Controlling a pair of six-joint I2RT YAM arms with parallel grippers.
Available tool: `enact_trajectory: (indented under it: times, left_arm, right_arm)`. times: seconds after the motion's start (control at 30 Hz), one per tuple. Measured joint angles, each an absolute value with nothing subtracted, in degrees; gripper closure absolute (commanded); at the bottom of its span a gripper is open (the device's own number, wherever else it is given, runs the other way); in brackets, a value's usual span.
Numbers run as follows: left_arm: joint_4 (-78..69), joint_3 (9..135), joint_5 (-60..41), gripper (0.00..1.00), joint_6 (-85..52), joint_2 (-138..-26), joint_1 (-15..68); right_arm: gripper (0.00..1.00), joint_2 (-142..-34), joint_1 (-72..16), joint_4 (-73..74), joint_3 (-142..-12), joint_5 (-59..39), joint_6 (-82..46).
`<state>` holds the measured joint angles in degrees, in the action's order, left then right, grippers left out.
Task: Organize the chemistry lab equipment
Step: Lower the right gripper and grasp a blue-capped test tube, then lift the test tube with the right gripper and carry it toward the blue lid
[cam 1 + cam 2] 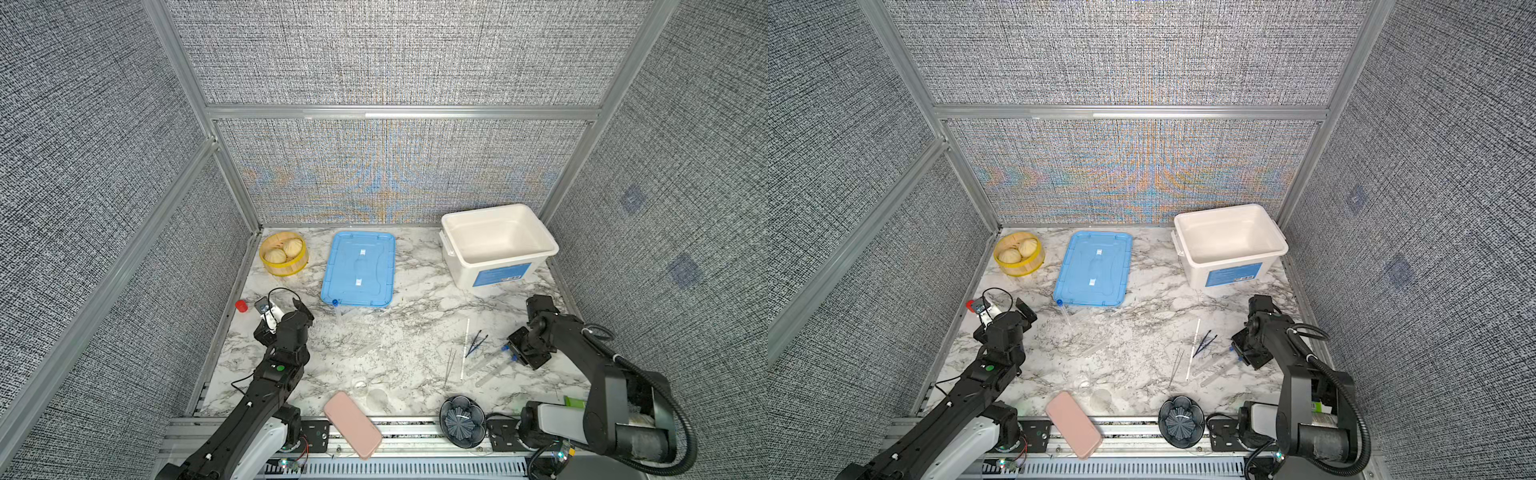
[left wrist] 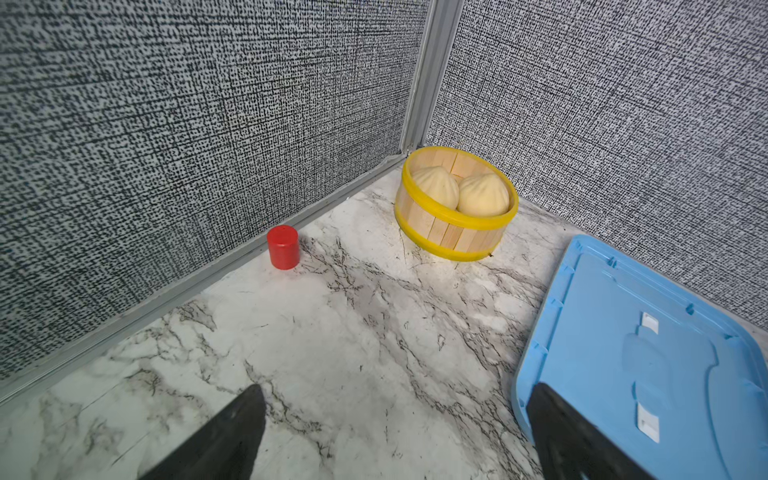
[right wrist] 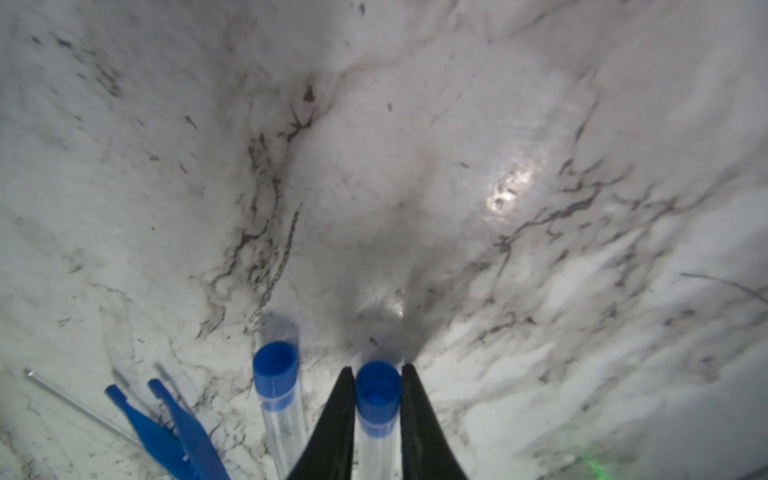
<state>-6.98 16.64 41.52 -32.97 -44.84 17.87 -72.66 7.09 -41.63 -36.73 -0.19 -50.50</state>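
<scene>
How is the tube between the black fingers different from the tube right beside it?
One tube sits between the right gripper's fingers, which are on either side of its blue cap; the free tube lies loose on the marble table, outside them. The free tube lies next to the dark blue tweezers; the tube between the fingers is farther from them. Both are slim and clear, have blue caps and lie side by side.

Black left arm (image 1: 266, 386) and right arm (image 1: 604, 374), white base links, black cables.
</scene>
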Motion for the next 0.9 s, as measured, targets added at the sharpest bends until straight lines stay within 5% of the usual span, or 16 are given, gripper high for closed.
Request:
enact_trajectory:
  times: [0.57,0.9]
  left_arm:
    - [-7.1,16.4,41.8,0.01,-33.0,-45.3,17.9]
    - [-7.2,16.1,41.4,0.01,-33.0,-45.7,17.9]
  right_arm:
    - [0.81,-55.5,9.4,-49.1,-42.7,11.6,-45.4]
    - [0.81,-43.1,9.3,-44.6,-45.2,9.8,-33.6]
